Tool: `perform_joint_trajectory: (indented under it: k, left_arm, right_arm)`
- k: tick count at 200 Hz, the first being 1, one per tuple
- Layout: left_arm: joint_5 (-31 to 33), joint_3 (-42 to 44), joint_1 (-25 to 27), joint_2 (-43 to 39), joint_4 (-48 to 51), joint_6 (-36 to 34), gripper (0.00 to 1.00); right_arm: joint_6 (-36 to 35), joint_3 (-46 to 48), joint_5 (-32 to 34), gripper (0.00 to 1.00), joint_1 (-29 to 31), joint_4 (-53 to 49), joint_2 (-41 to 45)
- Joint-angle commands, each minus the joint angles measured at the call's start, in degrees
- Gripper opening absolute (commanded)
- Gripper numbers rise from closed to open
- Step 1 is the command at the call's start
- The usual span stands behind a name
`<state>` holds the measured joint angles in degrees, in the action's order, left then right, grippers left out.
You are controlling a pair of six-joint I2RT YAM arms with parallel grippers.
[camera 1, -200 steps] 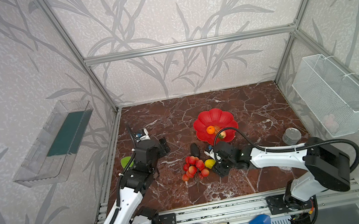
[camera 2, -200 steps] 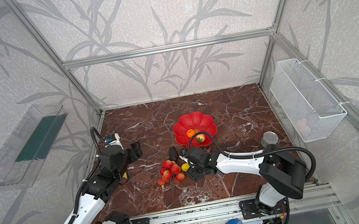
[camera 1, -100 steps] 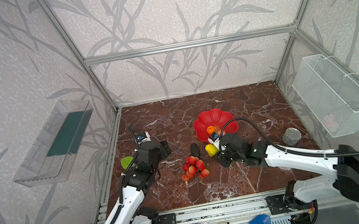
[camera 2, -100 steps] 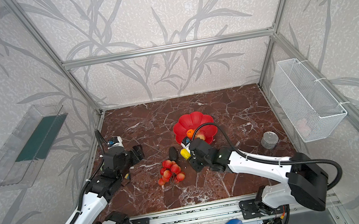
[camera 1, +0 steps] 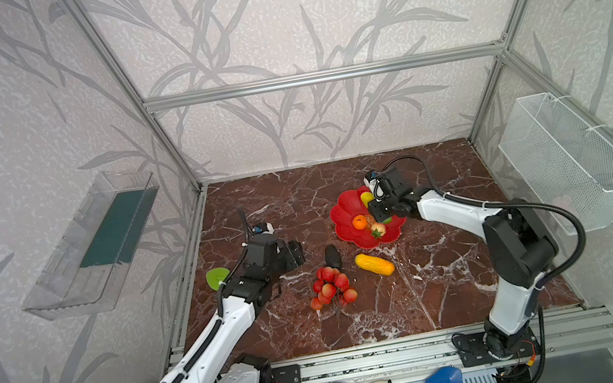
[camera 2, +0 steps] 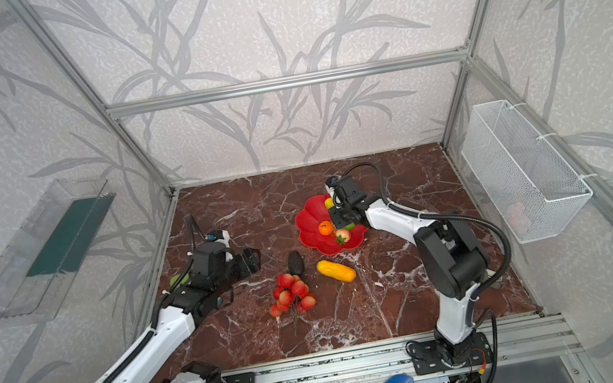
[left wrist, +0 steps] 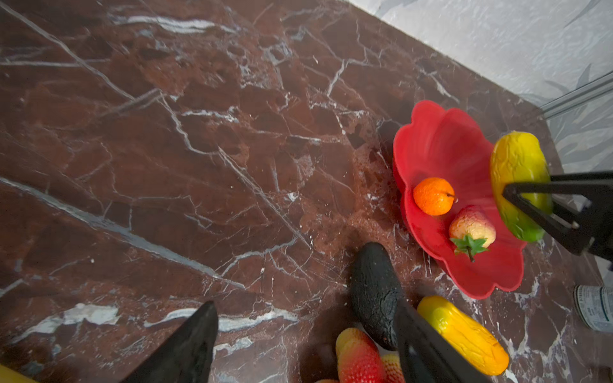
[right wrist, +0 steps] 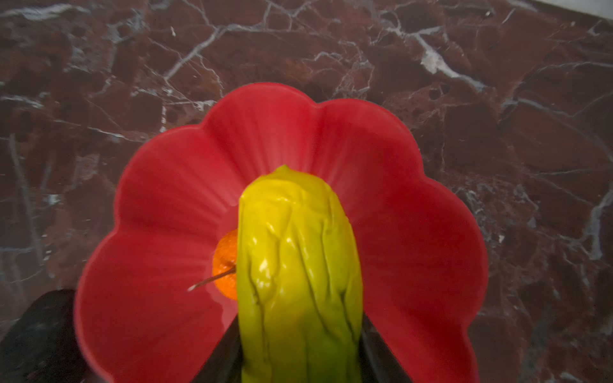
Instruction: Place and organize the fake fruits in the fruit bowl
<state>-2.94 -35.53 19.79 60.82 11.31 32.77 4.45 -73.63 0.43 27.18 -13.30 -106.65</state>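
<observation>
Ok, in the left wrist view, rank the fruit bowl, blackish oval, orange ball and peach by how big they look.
1. fruit bowl
2. blackish oval, though it lies nearer the camera
3. orange ball and peach: they look about alike, so unranked

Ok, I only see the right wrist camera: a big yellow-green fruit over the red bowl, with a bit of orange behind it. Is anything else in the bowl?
Observer: Yes, a peach with a green leaf cap lies in the bowl, right beside the orange.
Operator: How many fruits are still outside?
Observer: Three: a black oval, a yellow oblong and the berries.
Operator: What is the other arm doing?
Observer: The left pincer is open and empty, close to the black oval.
</observation>
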Motion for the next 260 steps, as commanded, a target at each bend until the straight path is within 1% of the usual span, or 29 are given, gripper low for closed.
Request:
perform_joint_trajectory:
  k: [1, 19, 29, 41, 62, 77, 99, 117, 137, 150, 163, 186, 210, 242, 260]
  left_arm:
    - [-3.1, -2.4, -0.3, 2.1, -2.2, -0.8, 0.83]
    - [-5.3, -3.5, -0.3, 4.7, -3.0, -1.2, 0.82]
    - [-6.5, -4.1, -0.3, 6.1, -3.2, -1.6, 0.82]
    - [-7.4, -4.9, -0.2, 7.8, -3.2, -1.9, 0.82]
    - [-8.9, -6.1, -0.2, 10.8, -3.5, -2.4, 0.82]
    - [-10.2, -6.8, -0.1, 12.9, -4.0, -2.4, 0.82]
    - [-11.5, -8.1, 0.6, 16.0, -4.2, -2.9, 0.81]
    - [-12.1, -9.5, 1.9, 18.6, -3.9, -4.4, 0.80]
    - [-11.1, -11.6, 4.2, 21.7, -1.5, -6.5, 0.79]
    - [-10.5, -13.3, 5.5, 23.8, 0.5, -7.7, 0.79]
    - [-10.1, -14.6, 6.5, 25.7, 1.3, -8.2, 0.79]
    - [-9.8, -16.0, 7.9, 28.7, 0.8, -9.1, 0.79]
    - [-9.7, -18.3, 9.4, 32.8, 1.9, -10.5, 0.79]
    - [-9.4, -20.1, 11.1, 37.1, 2.8, -11.7, 0.79]
    - [-9.4, -20.2, 11.4, 38.7, 2.3, -11.5, 0.75]
  right_arm:
    - [-3.5, -4.0, 1.4, 0.36, -0.2, 1.4, -3.1]
    - [-3.9, -6.3, 1.5, 0.37, -0.6, 1.1, -6.2]
    - [-3.9, -7.1, 1.7, 0.41, -0.7, 0.9, -7.3]
    - [-3.8, -7.3, 2.0, 0.50, -0.8, 0.9, -8.0]
    - [-3.4, -7.4, 1.2, 0.67, -1.0, 0.6, -7.3]
    - [-2.9, -6.8, 1.1, 0.75, -1.1, 0.8, -4.8]
    - [-1.6, -4.7, 0.8, 0.82, -1.3, 2.3, 1.1]
    - [1.2, -1.3, -1.3, 0.88, -1.7, 3.4, 7.4]
    - [5.4, 6.9, -5.5, 0.92, -2.1, 8.0, 16.1]
    - [7.8, 12.9, -7.1, 0.95, -2.0, 10.6, 21.4]
    - [9.5, 17.7, -7.3, 0.96, -2.1, 11.1, 25.8]
    - [10.8, 24.3, -6.4, 0.97, -2.1, 8.8, 33.0]
    - [10.6, 29.1, -4.5, 0.98, -2.2, 5.3, 39.3]
    - [9.9, 31.7, -2.6, 0.98, -2.4, 1.7, 44.6]
    - [10.4, 32.7, -1.7, 0.98, -2.4, 1.7, 45.9]
